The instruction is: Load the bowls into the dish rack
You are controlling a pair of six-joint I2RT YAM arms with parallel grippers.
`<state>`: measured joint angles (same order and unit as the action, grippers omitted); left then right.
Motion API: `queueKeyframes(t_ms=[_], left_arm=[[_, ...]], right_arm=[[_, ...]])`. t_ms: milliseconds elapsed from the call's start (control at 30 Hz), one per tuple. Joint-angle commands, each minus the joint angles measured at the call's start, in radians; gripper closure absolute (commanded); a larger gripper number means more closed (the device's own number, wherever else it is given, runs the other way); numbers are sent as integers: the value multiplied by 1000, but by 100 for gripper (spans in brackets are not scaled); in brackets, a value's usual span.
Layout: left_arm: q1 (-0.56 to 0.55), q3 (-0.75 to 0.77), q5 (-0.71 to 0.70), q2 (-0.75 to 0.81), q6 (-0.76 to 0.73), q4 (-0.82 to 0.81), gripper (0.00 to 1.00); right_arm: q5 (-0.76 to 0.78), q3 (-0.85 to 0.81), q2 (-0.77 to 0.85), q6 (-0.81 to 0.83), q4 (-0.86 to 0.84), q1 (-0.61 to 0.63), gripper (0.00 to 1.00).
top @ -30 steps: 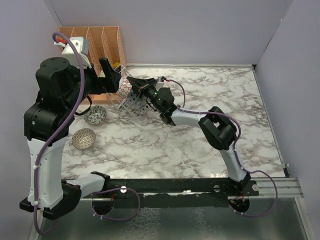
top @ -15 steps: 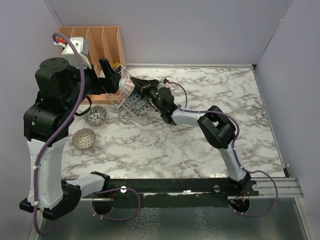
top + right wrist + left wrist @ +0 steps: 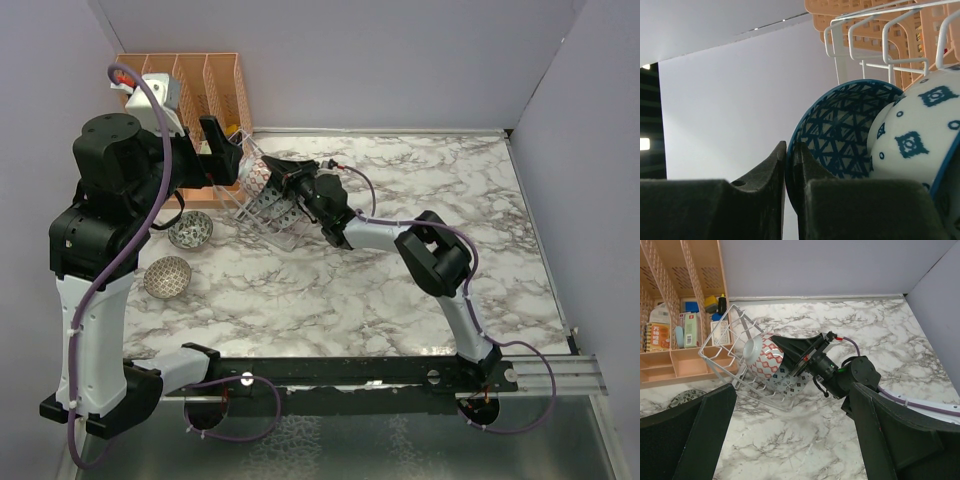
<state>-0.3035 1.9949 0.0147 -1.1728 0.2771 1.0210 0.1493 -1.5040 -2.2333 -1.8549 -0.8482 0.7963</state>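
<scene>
The wire dish rack (image 3: 272,212) stands tilted in front of the orange organiser. A pinkish-red patterned bowl (image 3: 256,177) sits on edge at its left end, foot pointing left (image 3: 762,360). My right gripper (image 3: 790,147) is shut on that bowl's rim; the right wrist view shows its blue lattice inside (image 3: 840,130). A white bowl with blue diamonds (image 3: 920,130) leans beside it in the rack (image 3: 792,385). A dark grey-white bowl (image 3: 190,230) and a tan bowl (image 3: 167,277) lie on the table at left. My left gripper (image 3: 790,405) hangs wide open above the rack, holding nothing.
The orange organiser (image 3: 200,80) with tall dividers and small items stands against the back wall, just behind the rack. Purple walls close in the left, back and right sides. The right arm's cable (image 3: 910,400) trails over the marble top.
The right gripper has moved a little; the pinkish-red bowl already stood on edge at the rack's left end a second ago. The left arm has stayed still.
</scene>
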Motion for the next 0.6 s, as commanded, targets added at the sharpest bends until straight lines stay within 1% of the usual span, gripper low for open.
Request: queueKeyframes(t_ms=[0, 333, 533, 567], left_arm=[[-3, 10, 2, -1, -11, -7, 1], [-2, 11, 3, -4, -12, -10, 1], [-2, 14, 3, -7, -9, -9, 1], [-3, 14, 2, -8, -8, -9, 1]], right_arm=[[30, -3, 4, -3, 7, -11, 86], [10, 16, 32, -24, 89, -14, 74], [3, 58, 68, -25, 107, -20, 71], [0, 63, 73, -26, 104, -21, 69]])
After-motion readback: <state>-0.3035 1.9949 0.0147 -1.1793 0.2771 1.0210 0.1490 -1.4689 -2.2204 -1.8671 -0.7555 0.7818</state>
